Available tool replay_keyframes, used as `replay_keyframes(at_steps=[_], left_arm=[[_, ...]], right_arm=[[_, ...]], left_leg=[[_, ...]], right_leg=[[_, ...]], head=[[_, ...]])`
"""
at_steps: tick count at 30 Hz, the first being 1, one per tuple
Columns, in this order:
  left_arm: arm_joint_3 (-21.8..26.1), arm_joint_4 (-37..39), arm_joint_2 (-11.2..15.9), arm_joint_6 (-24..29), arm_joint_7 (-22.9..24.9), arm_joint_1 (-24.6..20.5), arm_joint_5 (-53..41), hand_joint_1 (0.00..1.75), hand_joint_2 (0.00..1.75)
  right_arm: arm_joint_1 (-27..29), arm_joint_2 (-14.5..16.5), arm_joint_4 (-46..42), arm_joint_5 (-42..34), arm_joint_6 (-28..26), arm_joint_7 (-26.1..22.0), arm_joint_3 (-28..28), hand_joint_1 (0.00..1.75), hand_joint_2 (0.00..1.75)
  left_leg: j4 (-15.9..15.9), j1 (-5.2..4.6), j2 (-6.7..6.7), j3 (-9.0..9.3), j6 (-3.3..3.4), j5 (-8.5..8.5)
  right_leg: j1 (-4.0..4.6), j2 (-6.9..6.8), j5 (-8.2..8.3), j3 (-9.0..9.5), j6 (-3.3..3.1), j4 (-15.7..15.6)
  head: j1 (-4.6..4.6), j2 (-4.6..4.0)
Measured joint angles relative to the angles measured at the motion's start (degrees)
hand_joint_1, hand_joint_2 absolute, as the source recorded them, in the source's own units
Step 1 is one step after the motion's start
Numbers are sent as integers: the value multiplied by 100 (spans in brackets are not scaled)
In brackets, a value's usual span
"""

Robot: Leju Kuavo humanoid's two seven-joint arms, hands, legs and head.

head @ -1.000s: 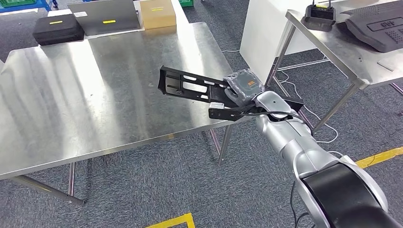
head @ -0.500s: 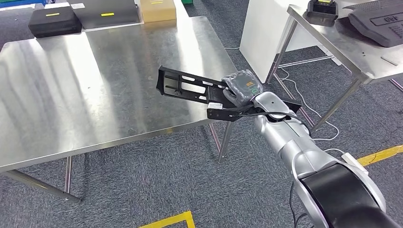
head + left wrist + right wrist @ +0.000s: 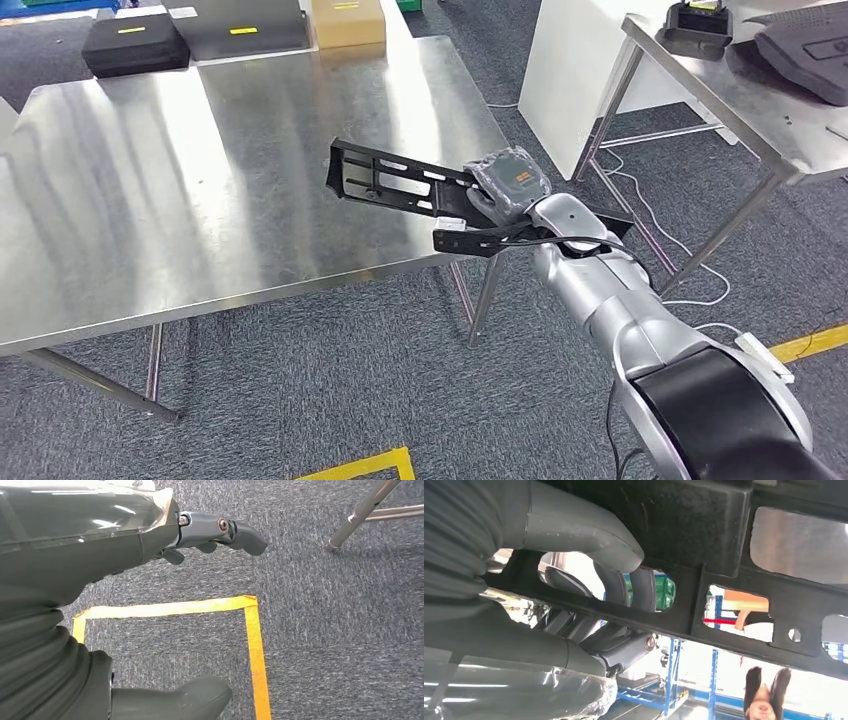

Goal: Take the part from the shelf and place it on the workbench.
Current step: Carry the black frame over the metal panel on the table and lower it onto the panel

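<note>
Silver segmented right arm (image 3: 610, 300) — black cable along it, grey plastic-wrapped robot hand (image 3: 510, 185).

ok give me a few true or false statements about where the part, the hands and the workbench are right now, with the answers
1. The right hand holds the black part. True.
2. The black part lies flat on the workbench, let go. False: it is held above the workbench's near right corner, in the hand's grip.
3. The left hand holds a second part. False: it holds nothing and hangs over grey carpet with yellow tape.
4. A black case sits at the far edge of the workbench. True.
5. The right wrist view shows the right hand's fingers through an opening in the part. True.
</note>
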Motion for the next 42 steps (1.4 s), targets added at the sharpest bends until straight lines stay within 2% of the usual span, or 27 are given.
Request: replay_keyframes(at_steps=[1,3,6,9,12,21,28,31,32,34,35,37,38,39,40,42], left_arm=[[1,0,3,0,-1,2,0,0,175],[4,0,6,0,-2,9,1,0,175],[7,0,3,2,-1,9,-4,0,175],[7,0,5,10,3,8,-28,0,175],[6,0,5,20,-1,3,-61,0,175],[4,0,1,67,30,-11,-118,0,175],[5,0,1,100,59,-11,-139,0,175],[7,0,13,108,59,-13,-162,0,175],[6,0,14,109,59,-14,-169,0,175],[5,0,1,110,58,-23,-177,0,175],[4,0,-6,110,58,-30,-178,0,175],[4,0,-10,109,59,-40,-180,0,175],[5,0,-10,109,60,-41,-180,0,175],[5,0,-11,109,60,-40,-180,0,175],[6,0,-12,109,61,-40,-180,0,175],[7,0,-15,109,61,-43,-180,0,175]], right_arm=[[-1,4,0,-12,4,2,-2,175,175],[-3,10,0,-34,13,-2,-5,175,175],[-14,11,0,-39,22,-78,-11,175,175],[-17,58,0,9,56,-275,-5,175,175],[-18,222,-2,50,122,-501,13,175,175],[-8,754,-120,-194,332,-730,86,175,175],[-6,812,-173,-224,312,-668,134,175,175],[-11,813,-173,-220,302,-641,157,175,175],[-16,815,-178,-215,297,-641,163,175,175],[-37,815,-186,-204,288,-641,174,175,175],[-45,813,-190,-202,285,-641,178,175,175],[-36,802,-189,-201,283,-641,181,175,175],[-14,792,-188,-200,283,-641,183,175,175],[8,782,-187,-199,283,-641,186,175,175],[23,773,-186,-198,284,-641,191,175,175],[24,764,-186,-196,286,-641,206,175,175]], left_leg=[[22,-8,-2,-14,2,-15],[36,3,0,-29,22,-18],[34,24,12,-31,13,-14],[31,42,20,-31,-18,-17],[29,51,26,-32,-81,-18],[29,52,31,-33,-110,-17],[37,30,29,-40,-105,-21],[71,10,24,-56,-43,-43],[43,28,23,-39,-14,-29],[-39,69,20,11,19,11],[-72,91,17,34,31,29],[-72,96,-10,34,37,32],[-67,101,-34,33,33,30],[-56,107,-66,30,23,24],[-38,117,-102,27,5,12],[40,148,-182,12,-68,-35]], right_leg=[[3,1,19,8,-33,-19],[8,0,29,-6,-49,-11],[35,10,26,-19,-54,6],[57,13,20,-25,-96,17],[64,16,15,-39,-117,36],[65,15,9,-43,-154,41],[44,14,11,-39,-151,35],[15,12,22,-30,-132,14],[29,10,14,-40,-125,22],[49,9,-108,-146,-129,232],[50,9,-241,-277,-140,505],[17,9,-556,-650,-155,1303],[-6,9,-640,-801,-134,1612],[-31,9,-648,-871,-94,1746],[-57,9,-569,-828,-36,1650],[-124,77,-279,-462,90,899]], head=[[-2,0],[-4,0],[-5,0],[-3,0],[-3,0],[-1,0],[1,0],[-3,0],[-4,0],[7,0],[12,0],[18,0],[16,0],[15,0],[18,0],[19,0]])
